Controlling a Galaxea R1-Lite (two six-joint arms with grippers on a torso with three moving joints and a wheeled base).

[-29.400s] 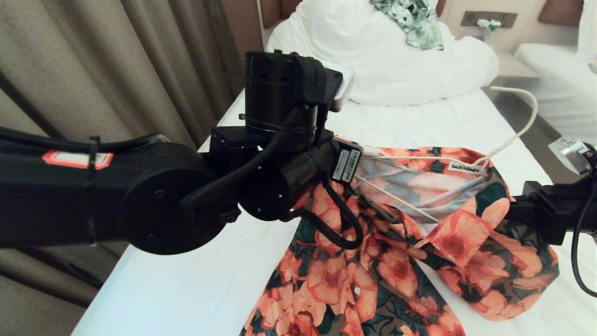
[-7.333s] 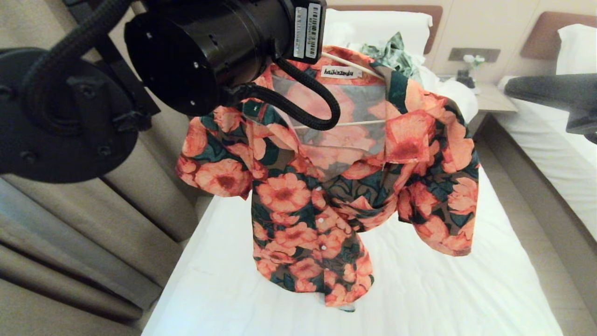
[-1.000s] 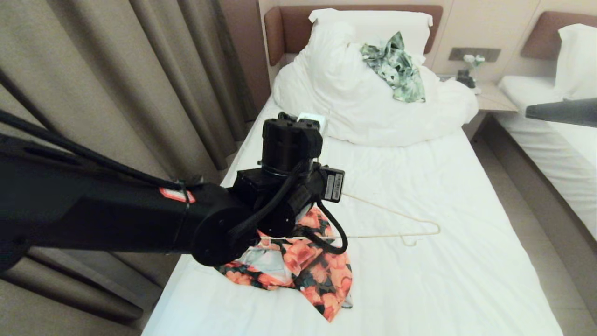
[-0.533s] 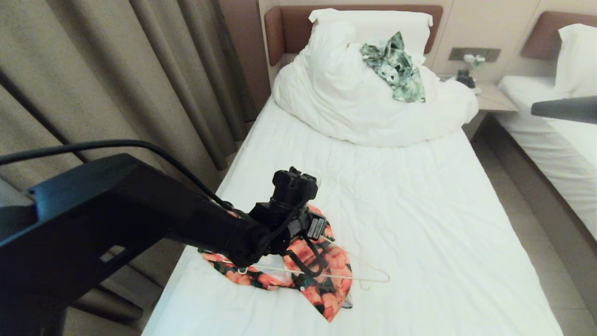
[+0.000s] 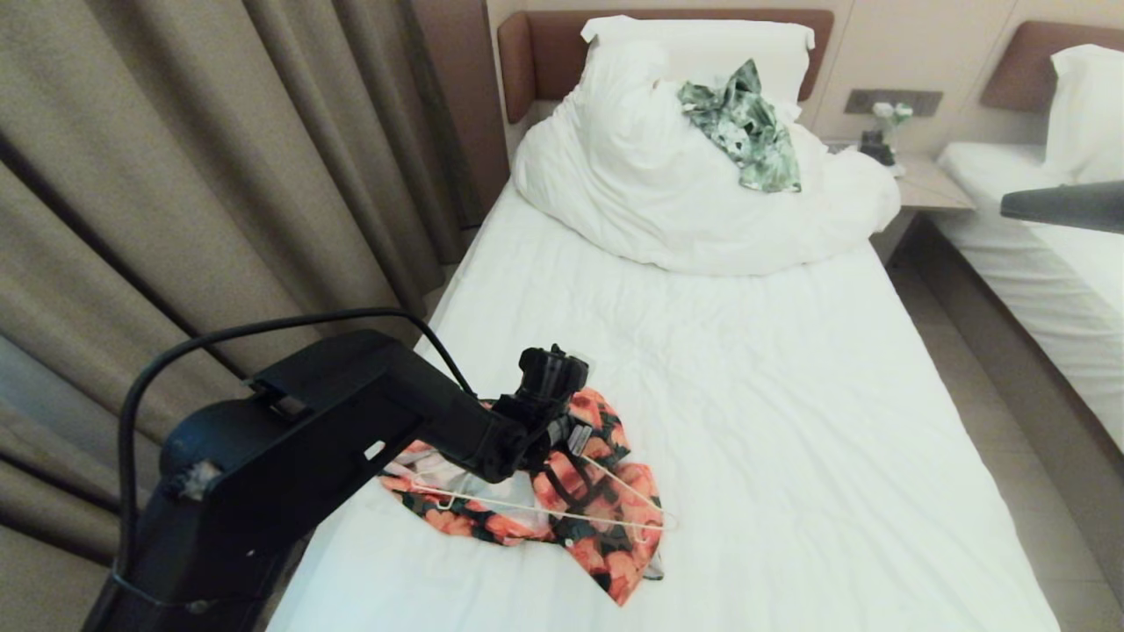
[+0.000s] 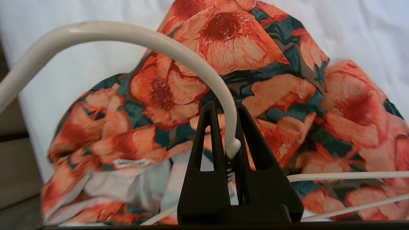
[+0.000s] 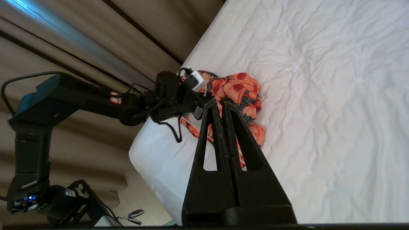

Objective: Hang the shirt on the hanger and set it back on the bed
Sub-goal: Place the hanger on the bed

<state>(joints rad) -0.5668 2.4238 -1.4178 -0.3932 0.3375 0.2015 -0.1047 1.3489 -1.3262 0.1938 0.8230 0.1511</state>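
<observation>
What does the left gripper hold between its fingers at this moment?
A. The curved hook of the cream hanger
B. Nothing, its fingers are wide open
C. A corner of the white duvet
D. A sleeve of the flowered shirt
A: in the left wrist view the left gripper is shut on the hook of the hanger, while the shirt lies crumpled on the bed beneath it.

Heavy beige curtains (image 5: 219,158) hang in deep folds along one side of the room. A pale wall (image 5: 887,53) at the far end carries a grey switch panel (image 5: 894,102). Below it a small nightstand (image 5: 931,189) holds a tiny white flower arrangement (image 5: 887,112). A second white bed (image 5: 1045,254) with a brown headboard (image 5: 1045,39) stands beyond a strip of grey-brown floor (image 5: 1010,369). The light is soft and even.
</observation>
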